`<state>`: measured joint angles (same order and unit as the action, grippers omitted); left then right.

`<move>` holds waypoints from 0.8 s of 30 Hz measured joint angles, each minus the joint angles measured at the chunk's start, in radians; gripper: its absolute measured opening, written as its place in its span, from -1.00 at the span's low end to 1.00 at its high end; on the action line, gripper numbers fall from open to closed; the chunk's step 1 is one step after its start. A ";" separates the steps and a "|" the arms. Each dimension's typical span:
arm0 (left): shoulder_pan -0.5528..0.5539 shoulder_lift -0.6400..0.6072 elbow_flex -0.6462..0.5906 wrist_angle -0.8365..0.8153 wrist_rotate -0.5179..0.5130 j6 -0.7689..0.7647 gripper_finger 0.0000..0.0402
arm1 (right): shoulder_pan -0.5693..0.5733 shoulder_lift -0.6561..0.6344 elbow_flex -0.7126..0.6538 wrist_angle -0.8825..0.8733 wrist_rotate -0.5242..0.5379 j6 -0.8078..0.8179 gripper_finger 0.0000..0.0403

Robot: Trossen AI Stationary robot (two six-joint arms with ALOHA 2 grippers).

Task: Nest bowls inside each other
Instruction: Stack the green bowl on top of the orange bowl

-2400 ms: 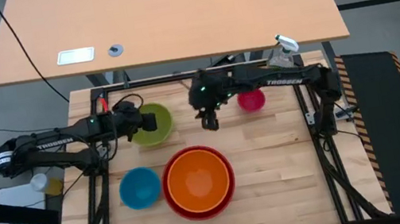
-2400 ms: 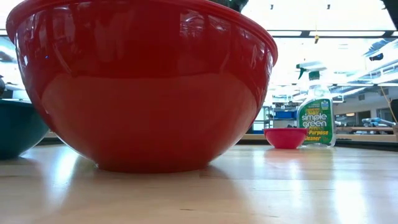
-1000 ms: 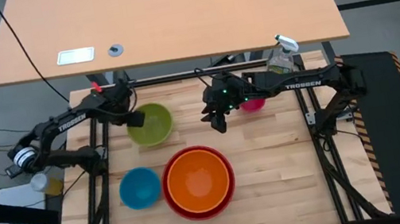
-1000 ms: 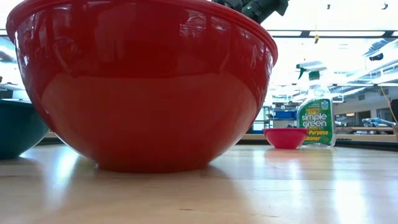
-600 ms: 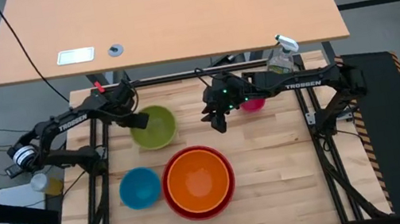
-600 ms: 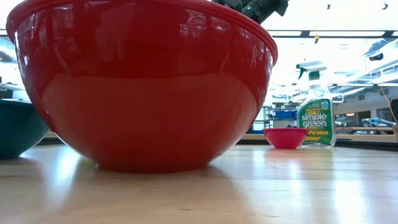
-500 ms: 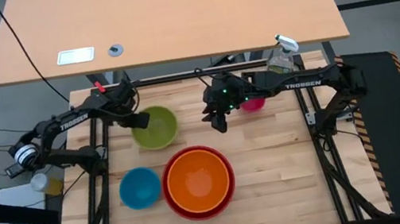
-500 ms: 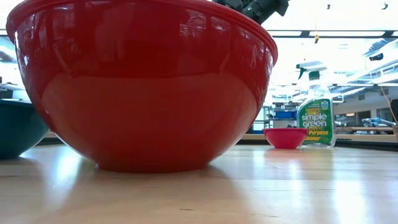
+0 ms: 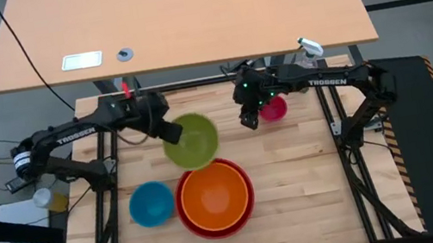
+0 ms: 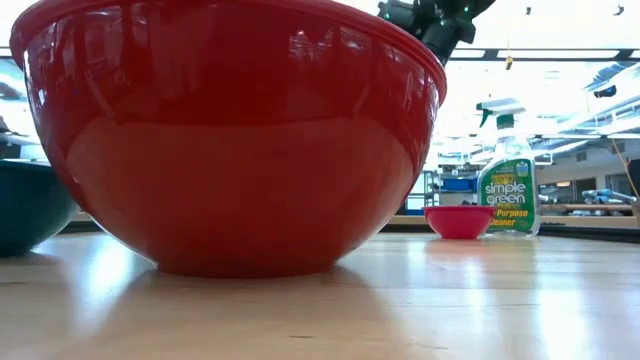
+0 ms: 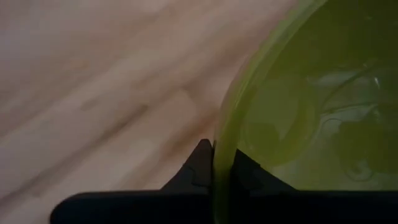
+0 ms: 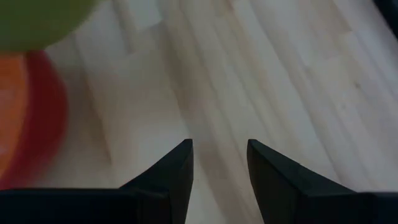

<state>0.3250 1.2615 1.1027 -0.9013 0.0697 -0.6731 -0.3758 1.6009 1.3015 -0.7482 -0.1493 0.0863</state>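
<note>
My left gripper point(image 9: 169, 132) is shut on the lime green bowl point(image 9: 192, 139), which hangs over the table just beyond the far rim of the red bowl point(image 9: 243, 209). The orange bowl point(image 9: 213, 196) sits nested inside the red one. The blue bowl point(image 9: 151, 203) stands to their left. At the far right stands the small pink bowl point(image 9: 273, 109). My right gripper point(image 9: 248, 120) hovers open just left of it, with nothing between its fingers point(image 12: 180, 165). My left gripper pinches the green bowl's rim point(image 11: 222, 146) on the bowl's left side, one finger inside the bowl and one outside. The fingers come slanting down from the table's left. The bowl is lifted clear of the table, its mouth up.
A clear spray bottle point(image 9: 304, 59) stands at the table's far right corner, behind the pink bowl. In the low view the red bowl point(image 10: 230, 130) fills the foreground and hides the green bowl. Bare wood lies at the near right.
My left gripper has taken hold of the green bowl's rim, then swung it up and toward the table's right and near side, up to the red bowl's far rim. My right gripper has moved toward the far right, closer to the pink bowl, still open.
</note>
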 joint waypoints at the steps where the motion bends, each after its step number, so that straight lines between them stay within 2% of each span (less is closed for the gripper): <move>1: -0.034 0.010 0.017 -0.005 -0.005 -0.015 -0.94 | -0.008 0.000 -0.002 0.005 0.000 0.000 -0.22; 7: -0.229 0.142 0.108 0.003 -0.049 -0.076 -0.94 | -0.038 0.000 -0.003 0.037 -0.001 0.000 -0.22; 13: -0.355 0.326 0.238 -0.023 -0.062 -0.080 -0.94 | -0.060 0.000 -0.004 0.031 -0.014 0.000 -0.22; 19: -0.437 0.467 0.400 -0.197 -0.163 -0.027 -0.94 | -0.065 -0.001 -0.004 0.030 -0.053 0.000 -0.22; 24: -0.496 0.533 0.456 -0.306 -0.223 -0.017 -0.91 | -0.063 -0.002 -0.004 0.033 -0.079 0.000 -0.22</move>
<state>-0.1709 1.7948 1.5587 -1.2075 -0.1536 -0.6898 -0.4384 1.5993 1.2976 -0.7153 -0.2279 0.0868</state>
